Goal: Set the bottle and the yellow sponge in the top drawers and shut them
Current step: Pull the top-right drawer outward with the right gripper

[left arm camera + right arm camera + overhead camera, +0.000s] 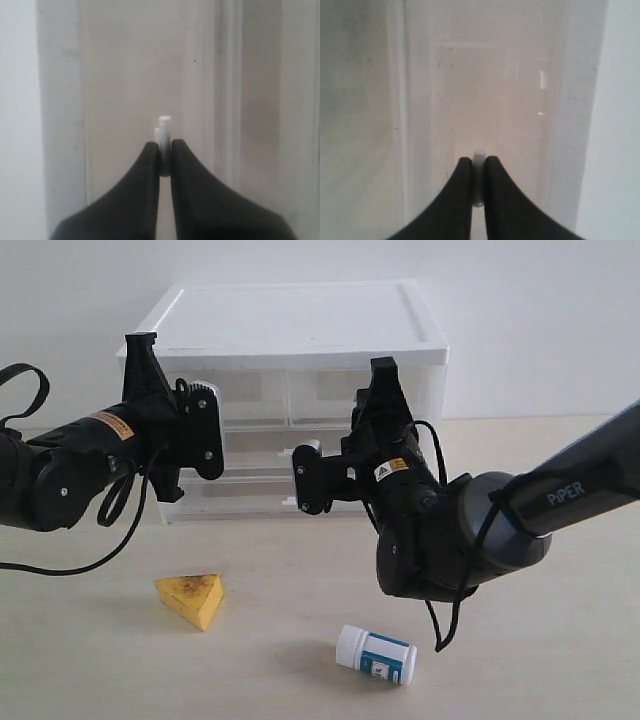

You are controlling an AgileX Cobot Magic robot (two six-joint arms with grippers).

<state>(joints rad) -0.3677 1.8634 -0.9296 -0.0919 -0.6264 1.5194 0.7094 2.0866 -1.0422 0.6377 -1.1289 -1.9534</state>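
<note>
The yellow sponge point(192, 598) lies on the table in front of the cabinet, towards the left. The bottle point(377, 654) lies on its side near the front edge, cap to the left. My left gripper point(163, 145) is shut on a small white tab handle point(163, 125) of the left top drawer point(255, 390). My right gripper point(479, 161) is shut on the white tab handle point(479, 156) of the right top drawer point(330, 390). In the exterior view the left gripper point(210, 430) and right gripper point(308, 478) hide both handles and much of the drawer fronts. The drawers are still shut.
The white drawer cabinet point(300, 315) stands at the back of the table against a white wall. Below the top drawers are wider drawers point(250, 495). Black cables hang from both arms.
</note>
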